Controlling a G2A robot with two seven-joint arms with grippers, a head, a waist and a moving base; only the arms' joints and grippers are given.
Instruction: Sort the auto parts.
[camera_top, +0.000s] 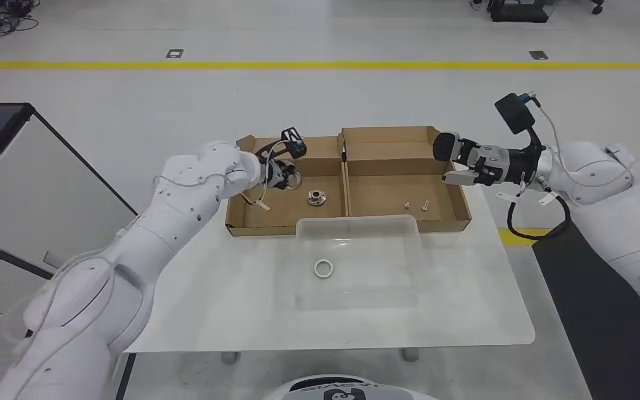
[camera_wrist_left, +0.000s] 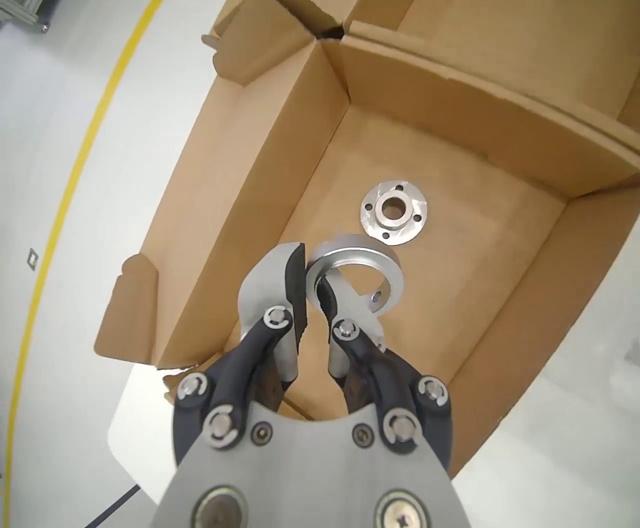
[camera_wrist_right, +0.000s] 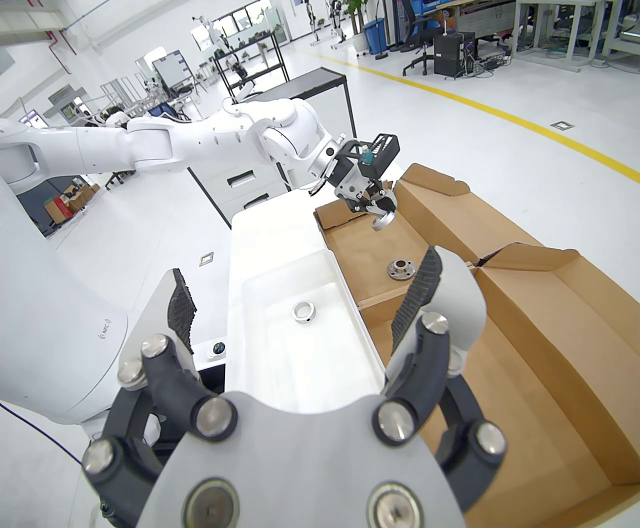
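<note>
My left gripper (camera_wrist_left: 312, 277) is shut on a silver collar ring (camera_wrist_left: 357, 272), one finger inside the ring and one outside its rim. It hangs tilted above the left cardboard box (camera_wrist_left: 500, 300), close to a round flange (camera_wrist_left: 394, 211) lying on the box floor. In the top view the left gripper (camera_top: 283, 172) is over that box's back left part, with the flange (camera_top: 317, 197) to its right. My right gripper (camera_top: 450, 160) stands open and holds nothing, above the right box (camera_top: 455, 215) near its far right corner. A second ring (camera_top: 323, 268) lies in the clear bin (camera_top: 405, 290).
Two small bolts (camera_top: 416, 204) lie in the right cardboard box. The boxes stand side by side at the table's back, with raised flaps (camera_top: 385, 135) behind them. The clear bin sits just in front of them. A light grey cabinet (camera_top: 40, 180) stands left of the table.
</note>
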